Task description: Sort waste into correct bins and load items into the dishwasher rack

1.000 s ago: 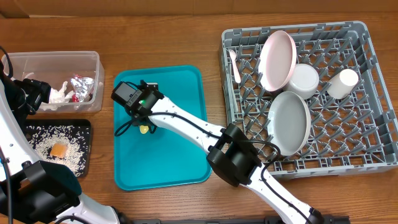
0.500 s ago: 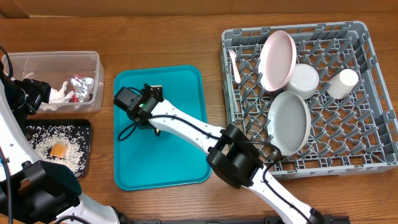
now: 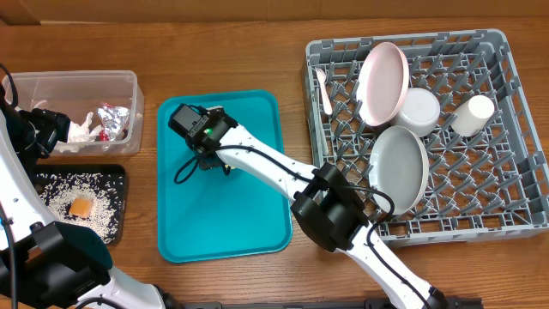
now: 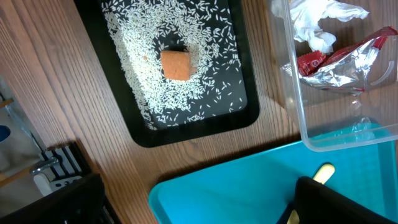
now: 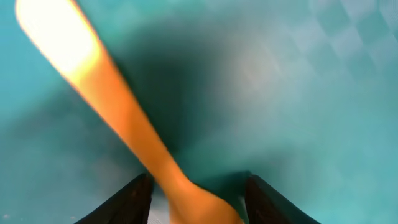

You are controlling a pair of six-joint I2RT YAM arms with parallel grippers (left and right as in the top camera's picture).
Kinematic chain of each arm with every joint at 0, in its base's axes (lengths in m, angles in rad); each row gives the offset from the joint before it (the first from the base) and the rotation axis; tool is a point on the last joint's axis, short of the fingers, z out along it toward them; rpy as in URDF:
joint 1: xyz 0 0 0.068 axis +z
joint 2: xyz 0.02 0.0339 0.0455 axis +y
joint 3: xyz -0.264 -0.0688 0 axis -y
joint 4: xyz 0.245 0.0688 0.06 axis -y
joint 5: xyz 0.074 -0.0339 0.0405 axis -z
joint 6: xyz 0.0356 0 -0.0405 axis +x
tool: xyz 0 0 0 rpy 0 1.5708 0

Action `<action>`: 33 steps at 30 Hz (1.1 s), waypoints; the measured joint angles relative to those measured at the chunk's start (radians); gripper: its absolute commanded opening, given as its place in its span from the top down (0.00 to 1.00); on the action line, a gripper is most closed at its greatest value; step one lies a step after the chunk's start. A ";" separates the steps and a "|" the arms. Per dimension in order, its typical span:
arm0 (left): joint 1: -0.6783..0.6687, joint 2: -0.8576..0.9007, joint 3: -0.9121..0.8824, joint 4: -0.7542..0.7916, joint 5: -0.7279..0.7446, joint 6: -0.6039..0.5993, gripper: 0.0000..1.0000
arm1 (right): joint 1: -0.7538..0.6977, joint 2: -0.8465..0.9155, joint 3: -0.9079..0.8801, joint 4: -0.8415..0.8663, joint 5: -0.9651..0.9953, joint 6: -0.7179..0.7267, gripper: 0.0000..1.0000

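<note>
The right gripper (image 5: 193, 193) is straddling the yellow utensil (image 5: 124, 124) lying on the teal tray (image 3: 257, 215), jaws part open, not yet gripping; closing off-centre risks flicking it away. The left gripper is standing open, at the left edge of the frame, and farther right the dishwasher rack (image 3: 515, 184) is waiting.

Place: robot test bench, staged as a dishwashing station
Evidence: wood-grain surface (image 3: 240, 51); large grey plastic grid dishwasher rack (image 3: 515, 129); two robot arms
</note>
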 measured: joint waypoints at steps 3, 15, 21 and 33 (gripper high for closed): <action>0.000 0.000 0.000 0.000 0.000 0.000 0.00 | 0.000 0.000 -0.001 0.024 -0.005 -0.096 0.50; 0.000 0.000 0.000 0.000 0.000 0.000 0.00 | 0.002 0.000 -0.003 0.029 -0.024 -0.220 0.81; 0.000 0.000 0.000 0.000 0.000 0.000 0.00 | 0.002 0.000 -0.002 -0.004 -0.018 -0.233 0.96; 0.000 0.000 0.000 0.000 0.000 0.000 0.00 | -0.003 0.034 0.127 -0.177 -0.021 -0.182 0.96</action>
